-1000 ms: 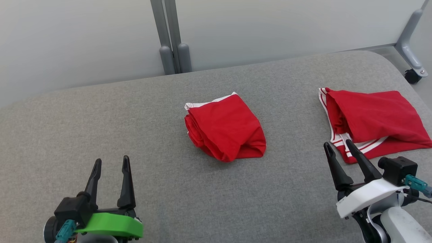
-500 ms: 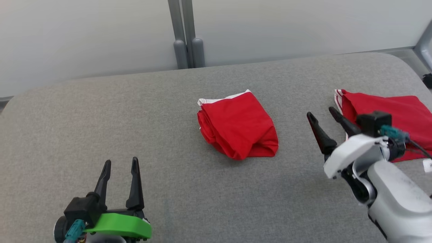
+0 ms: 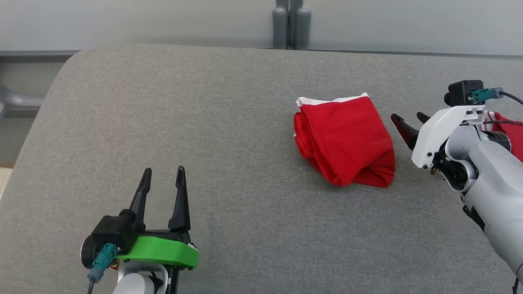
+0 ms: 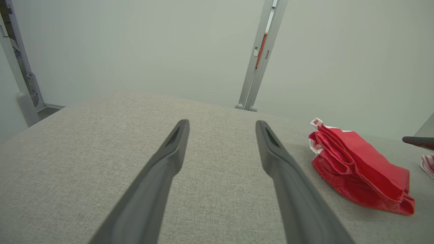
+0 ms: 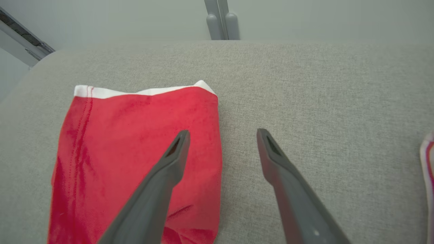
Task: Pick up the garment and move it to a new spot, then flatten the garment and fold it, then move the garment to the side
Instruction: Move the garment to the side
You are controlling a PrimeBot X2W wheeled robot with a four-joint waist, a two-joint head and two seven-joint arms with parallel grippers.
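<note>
A folded red garment (image 3: pixel 345 143) with a white hem lies on the grey padded table (image 3: pixel 184 106), right of centre. My right gripper (image 3: pixel 406 116) hovers just off its right edge, open and holding nothing. In the right wrist view this gripper (image 5: pixel 222 131) straddles the garment's (image 5: pixel 135 142) right edge, with one finger over the red cloth and the other over bare table. My left gripper (image 3: pixel 163 168) stands open and empty near the table's front left, far from the garment. The left wrist view shows the left gripper (image 4: pixel 222 122) open, with the garment (image 4: pixel 359 169) off to the right.
A second red garment (image 3: pixel 514 136) with white stripes lies at the far right, mostly hidden behind my right arm. Grey partition posts (image 3: pixel 291 24) stand behind the table's far edge. The table's rounded left corner (image 3: pixel 69 61) is in view.
The head camera has turned left, so the whole picture has shifted right. My right gripper has left the striped garment and moved up to the folded garment's right edge. The left gripper has moved slightly.
</note>
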